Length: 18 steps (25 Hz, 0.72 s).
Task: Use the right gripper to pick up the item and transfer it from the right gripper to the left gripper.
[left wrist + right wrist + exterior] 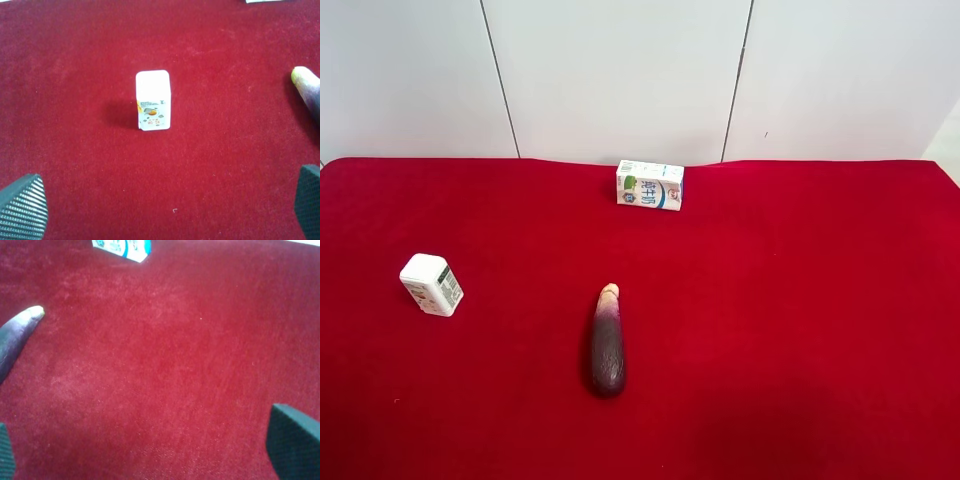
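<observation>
In wrist views only: both grippers (pixel 162 210) (pixel 150 450) w/ fingers wide apart, empty; item (pixel 153 100) ahead of left.

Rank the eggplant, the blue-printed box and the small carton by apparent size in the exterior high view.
1. eggplant, largest, though nearest the camera.
2. blue-printed box.
3. small carton, close to the box, so that order is unsure.

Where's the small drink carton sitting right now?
The small drink carton stands on the red cloth at the exterior high view's left, apart from the eggplant; the left wrist view shows it ahead of the open left gripper.
</observation>
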Each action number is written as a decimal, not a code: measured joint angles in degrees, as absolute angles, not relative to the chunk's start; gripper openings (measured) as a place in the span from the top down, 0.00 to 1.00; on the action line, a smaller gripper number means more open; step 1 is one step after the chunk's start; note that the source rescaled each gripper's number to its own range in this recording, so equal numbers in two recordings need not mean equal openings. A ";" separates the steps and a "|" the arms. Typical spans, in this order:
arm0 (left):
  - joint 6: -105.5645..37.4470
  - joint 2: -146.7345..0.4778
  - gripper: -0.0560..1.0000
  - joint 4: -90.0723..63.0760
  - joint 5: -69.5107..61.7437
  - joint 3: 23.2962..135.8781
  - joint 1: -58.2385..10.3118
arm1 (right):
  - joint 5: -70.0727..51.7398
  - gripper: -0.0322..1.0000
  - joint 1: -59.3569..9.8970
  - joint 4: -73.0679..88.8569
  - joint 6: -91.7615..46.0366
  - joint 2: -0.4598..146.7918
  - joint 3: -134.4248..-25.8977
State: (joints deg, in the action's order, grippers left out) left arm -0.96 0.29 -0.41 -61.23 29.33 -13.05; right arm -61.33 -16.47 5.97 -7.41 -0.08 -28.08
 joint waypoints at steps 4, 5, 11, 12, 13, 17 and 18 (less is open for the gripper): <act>-0.96 0.29 0.00 -0.41 -61.18 29.33 -13.05 | -61.33 0.01 -16.47 5.97 -7.41 -0.08 -28.08; -0.96 0.29 0.00 -0.46 -61.18 29.33 -12.83 | -61.33 0.01 -16.41 5.97 -7.41 -0.08 -28.08; -1.01 0.29 0.00 -0.46 -61.18 29.33 -5.40 | -61.33 0.01 -12.70 5.97 -7.41 -0.08 -28.08; -1.01 0.29 0.00 -0.46 -61.18 29.33 -3.49 | -61.33 0.01 -12.09 5.97 -7.41 -0.08 -28.08; -1.01 0.29 0.00 -0.46 -61.18 29.33 -2.40 | -61.33 0.01 -11.55 5.97 -7.41 -0.08 -28.08; -1.01 0.29 0.00 -0.46 -61.18 29.33 -0.61 | -61.33 0.01 -9.48 5.97 -7.41 -0.08 -28.08; -1.01 0.29 0.00 -0.46 -61.18 29.33 -0.59 | -61.33 0.01 -9.04 5.97 -7.41 -0.08 -28.08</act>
